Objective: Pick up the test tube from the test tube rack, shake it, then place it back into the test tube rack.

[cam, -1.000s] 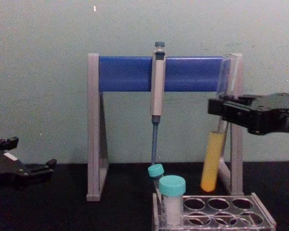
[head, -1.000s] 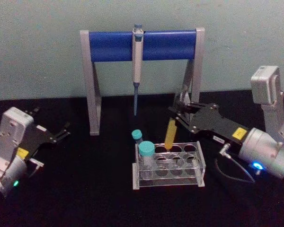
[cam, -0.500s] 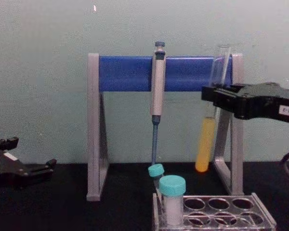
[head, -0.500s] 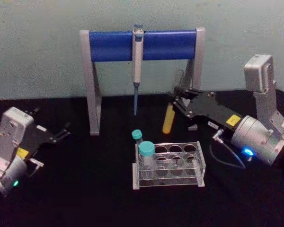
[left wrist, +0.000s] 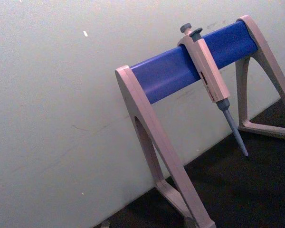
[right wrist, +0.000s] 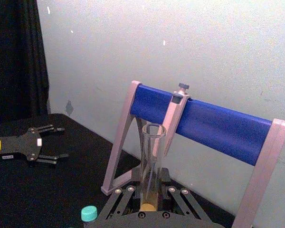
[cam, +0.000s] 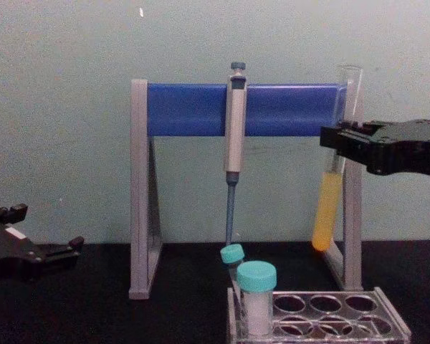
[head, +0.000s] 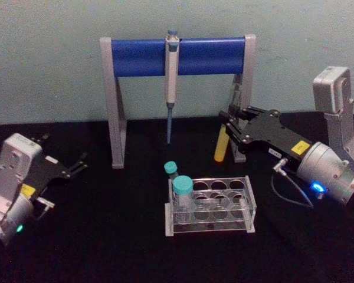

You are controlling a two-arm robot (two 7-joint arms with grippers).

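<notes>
My right gripper (head: 231, 125) (cam: 333, 147) is shut on the test tube (head: 222, 145) (cam: 328, 208), a long clear glass tube with yellow liquid in its lower part. It hangs nearly upright in the air, above and behind the right rear of the test tube rack (head: 210, 206) (cam: 322, 318). In the right wrist view the tube's open mouth (right wrist: 152, 156) rises between the closed fingers. My left gripper (head: 76, 164) (cam: 64, 251) rests open near the table at the far left, apart from everything.
A grey-and-blue pipette stand (head: 176, 56) (cam: 190, 107) with a hanging pipette (head: 171, 82) stands at the back, right behind the held tube. A white teal-capped vial (head: 182, 194) and a thin teal-capped tube (head: 170, 170) occupy the rack's left end.
The right gripper swung the tube: first up and left away from the rack, then back to the right toward the stand's right leg. The tube still hangs nearly upright. Left arm unmoved.
</notes>
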